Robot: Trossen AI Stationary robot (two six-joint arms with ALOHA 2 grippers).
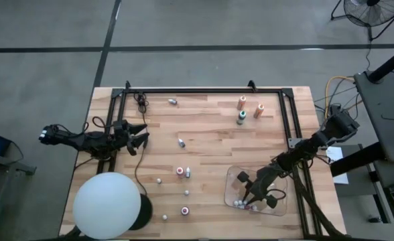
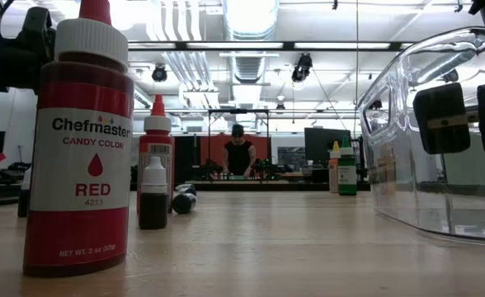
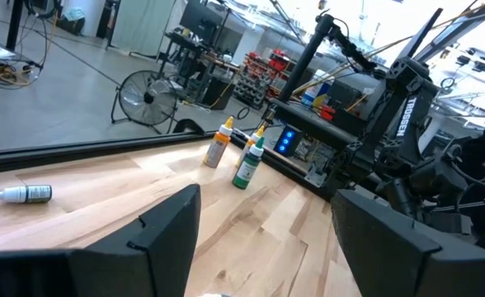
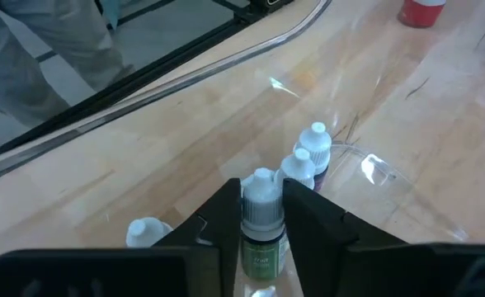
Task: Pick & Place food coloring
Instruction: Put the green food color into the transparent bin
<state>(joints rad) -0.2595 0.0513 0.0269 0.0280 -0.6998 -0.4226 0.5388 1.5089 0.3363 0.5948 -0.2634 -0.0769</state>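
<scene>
Food coloring bottle [image 4: 261,216], white-capped, sits clamped between the right end effector's [image 4: 261,227] fingers inside the clear tray [image 1: 277,207] near the surface's [image 1: 210,134] front right corner, while the left end effector [image 1: 138,136] hovers apart near the left edge.

two dark, jointed arms with black cables trailing, each ending in blocky matte-black fingers [image 4: 317,219]; white "trossen" lettering marks one arm's link [image 3: 411,124].

A wooden table [image 1: 210,134] carries scattered food coloring bottles [image 1: 250,109], a tray [image 1: 281,201] and a white round lamp.
</scene>
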